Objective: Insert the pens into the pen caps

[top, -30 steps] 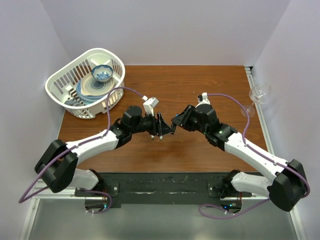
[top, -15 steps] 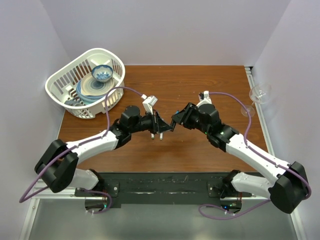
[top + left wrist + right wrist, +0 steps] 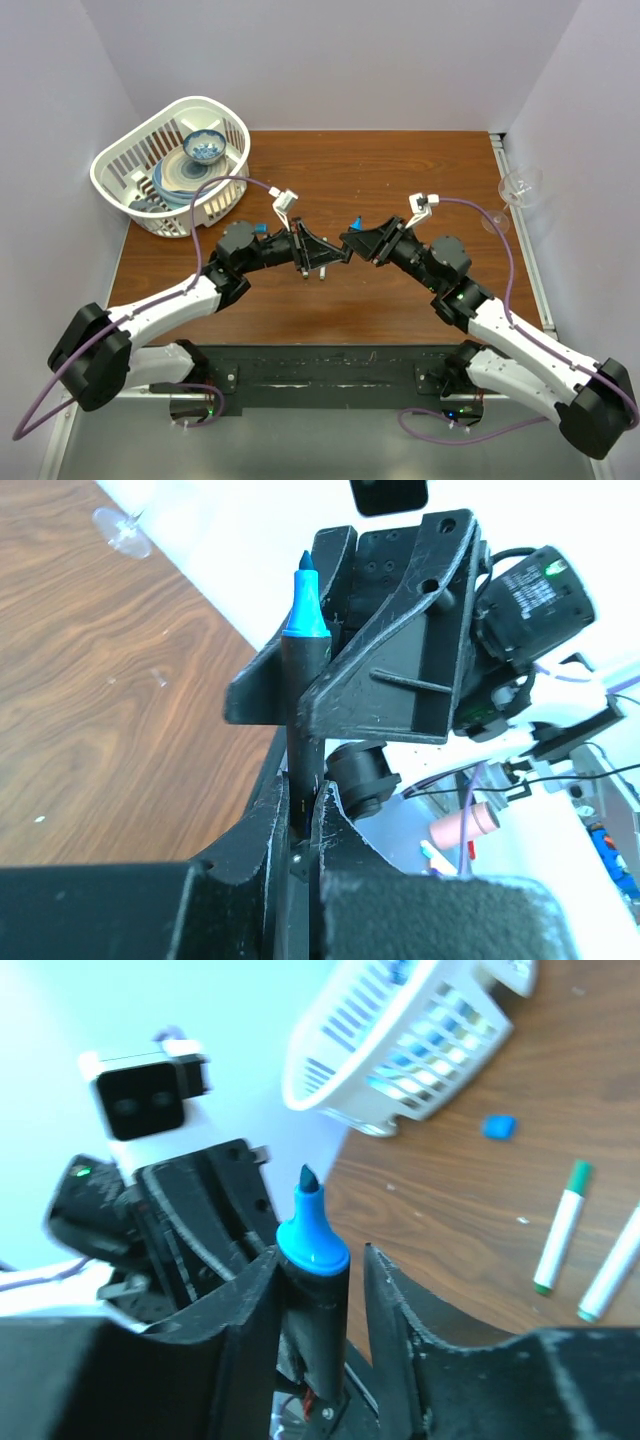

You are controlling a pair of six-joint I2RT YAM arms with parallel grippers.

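**Fig.** Two-arm hold above brown wooden table (image 3: 400, 170). L gripper (image 3: 300, 802) clamped tight on lower barrel of dark-barrelled, blue-tipped marker pen (image 3: 303, 680), tip up. R gripper (image 3: 320, 1260) jaws part-open round it, gap one side. Prob. a regrip, leaving tip free for small blue plastic cap (image 3: 498, 1126) on table nr white slatted basket (image 3: 400, 1040).

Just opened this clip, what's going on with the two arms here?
Both arms meet above the table at one uncapped blue-tipped pen. The left gripper is shut on its lower end. The right gripper has its jaws around the upper part, with a gap showing on one side. A blue cap and two green-ended pens lie on the table, untouched.
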